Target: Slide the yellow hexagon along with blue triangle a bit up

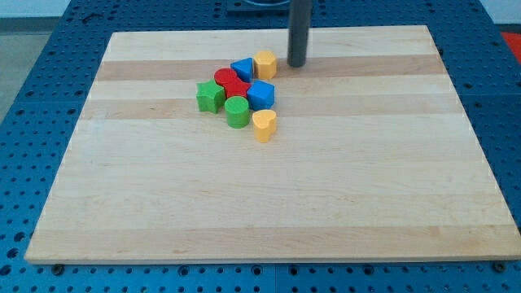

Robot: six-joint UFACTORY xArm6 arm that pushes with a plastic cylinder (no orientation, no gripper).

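The yellow hexagon sits near the view's top centre of the wooden board. The blue triangle touches it on its left. My tip stands just right of the yellow hexagon, a small gap apart. Below them lies a tight cluster: a red cylinder, a red block, a blue block, a green star-shaped block, a green cylinder and a yellow heart.
The board lies on a blue perforated table. The board's top edge runs just above my tip.
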